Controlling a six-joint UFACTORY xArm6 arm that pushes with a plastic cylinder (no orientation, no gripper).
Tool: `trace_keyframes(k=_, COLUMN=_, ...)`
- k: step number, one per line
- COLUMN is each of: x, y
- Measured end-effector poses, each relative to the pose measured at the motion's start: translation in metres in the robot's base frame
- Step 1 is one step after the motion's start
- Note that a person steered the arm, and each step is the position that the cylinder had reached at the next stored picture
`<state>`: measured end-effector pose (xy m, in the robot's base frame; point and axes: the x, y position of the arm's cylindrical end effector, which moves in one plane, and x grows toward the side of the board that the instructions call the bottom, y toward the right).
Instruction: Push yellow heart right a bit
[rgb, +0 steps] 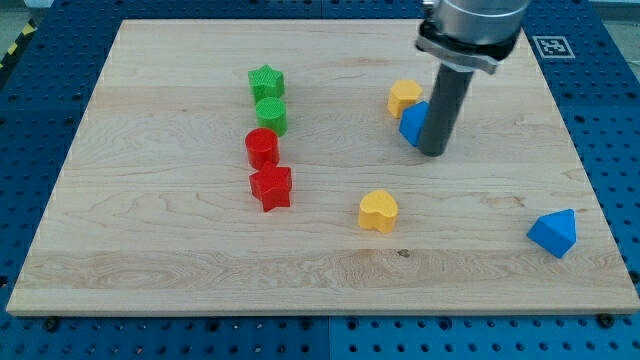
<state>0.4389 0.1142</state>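
My tip (432, 152) stands upright beside a blue block (413, 122) — above-right of the yellow heart (378, 211).

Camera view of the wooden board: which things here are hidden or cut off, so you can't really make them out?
- Blue block by the dark rod: its right side is hidden behind the rod, so its shape is unclear.
- My tip: whether it touches that blue block cannot be told.
- Arm above the rod: cut off by the view's top edge.
- Yellow block: its lower right part is covered by the blue block.
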Motion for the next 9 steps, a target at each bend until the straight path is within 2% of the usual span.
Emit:
trace_keyframes(k=1, x=0.000, y=-0.029)
trace_keyframes(k=4, x=0.000, y=-0.037)
trace_keyframes(k=5, x=0.018, y=-0.029)
trace_keyframes(k=7, x=0.115, y=-0.011)
trace_keyframes(k=8, x=0.152, y=-0.038)
trace_keyframes(k=9, x=0.153, y=-0.112)
